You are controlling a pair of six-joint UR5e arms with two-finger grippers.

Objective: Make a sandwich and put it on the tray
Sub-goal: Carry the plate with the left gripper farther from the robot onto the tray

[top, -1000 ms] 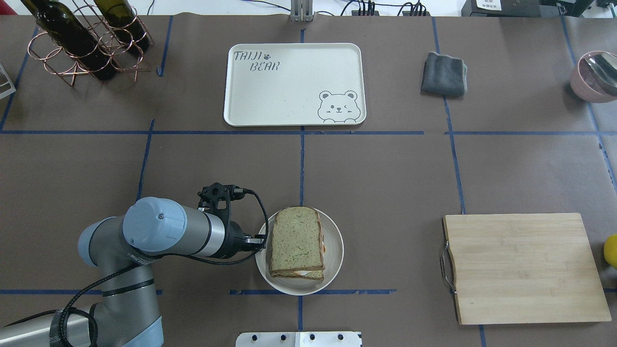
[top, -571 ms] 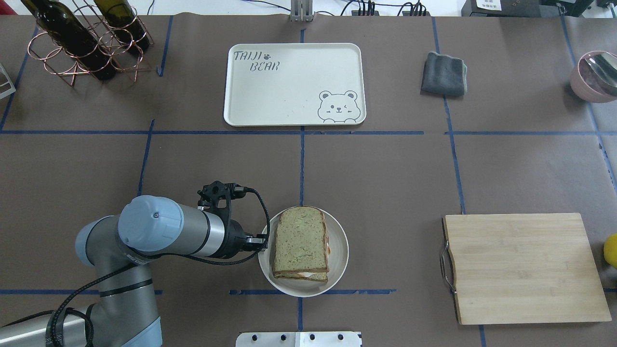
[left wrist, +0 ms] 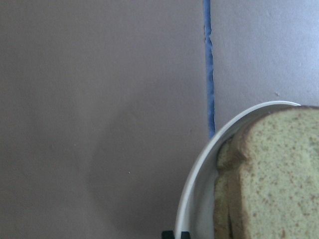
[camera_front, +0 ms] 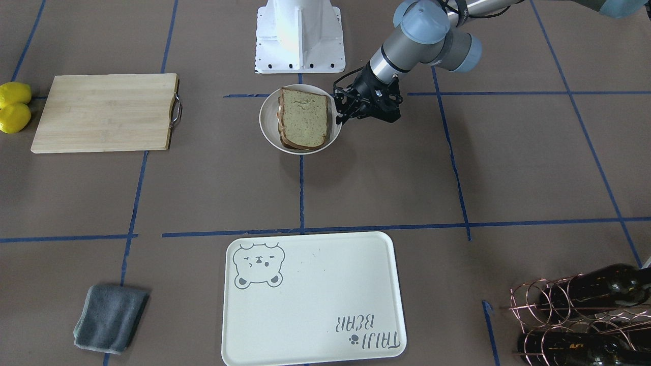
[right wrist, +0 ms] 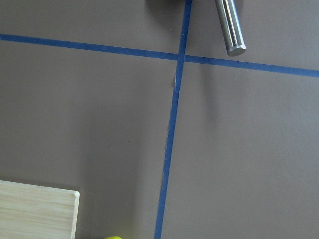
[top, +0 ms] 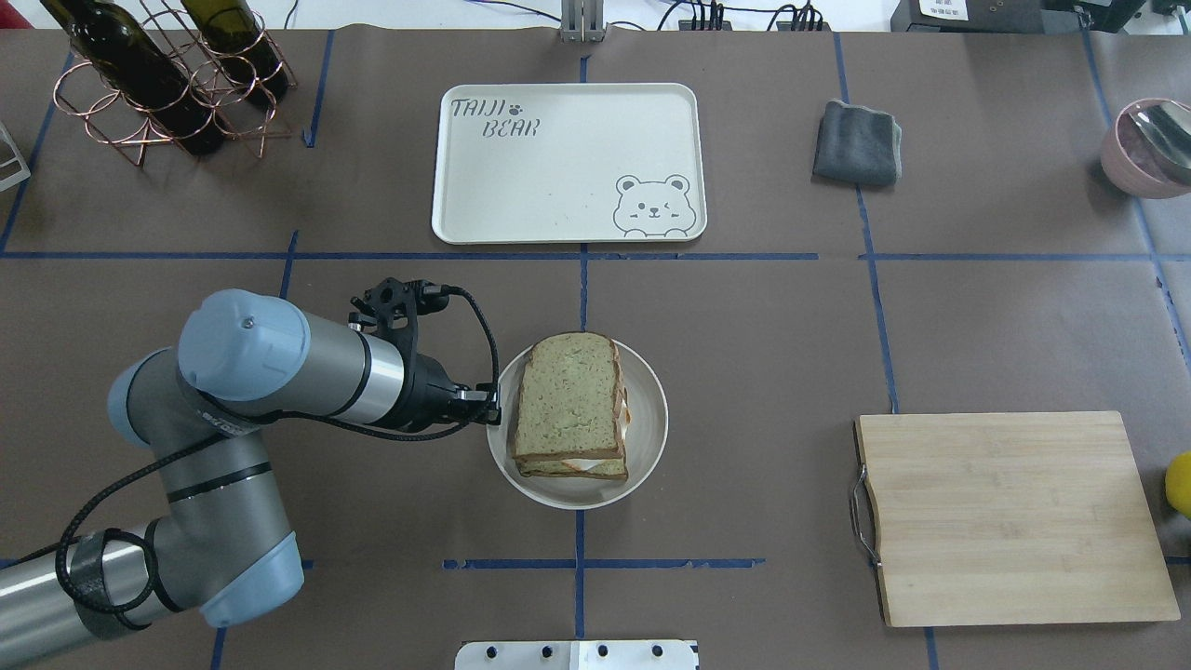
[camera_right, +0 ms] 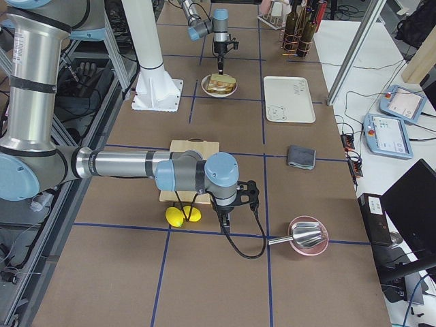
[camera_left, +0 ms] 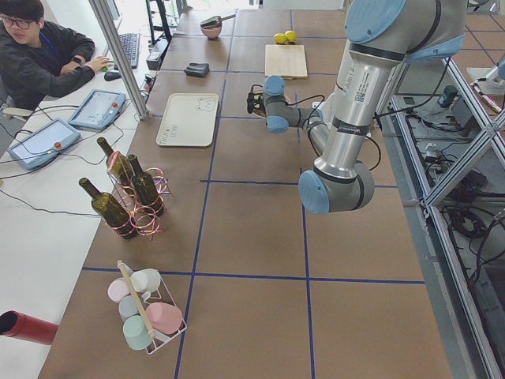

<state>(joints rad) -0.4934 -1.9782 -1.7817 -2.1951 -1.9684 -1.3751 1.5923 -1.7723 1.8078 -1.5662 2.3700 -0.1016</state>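
Note:
The sandwich [top: 569, 400], two greenish-tan bread slices with white egg showing at the edge, lies in a white bowl [top: 651, 423] at the table's middle. My left gripper [top: 491, 409] is shut on the bowl's left rim; the left wrist view shows the rim [left wrist: 192, 184] and the bread [left wrist: 279, 179] close up. The cream bear tray [top: 558, 167] lies empty at the far centre, apart from the bowl. My right gripper [camera_right: 225, 221] shows only in the exterior right view, near the lemons; I cannot tell if it is open or shut.
A wooden cutting board [top: 1014, 516] lies at the near right with two lemons [camera_front: 14, 107] beside it. A grey cloth [top: 856, 141] lies right of the tray. A wine rack [top: 167, 74] stands far left. A pink bowl with a ladle [top: 1149, 149] sits far right.
My left gripper has moved the bowl with the sandwich away from the robot, toward the tray. The left arm has swung forward with it.

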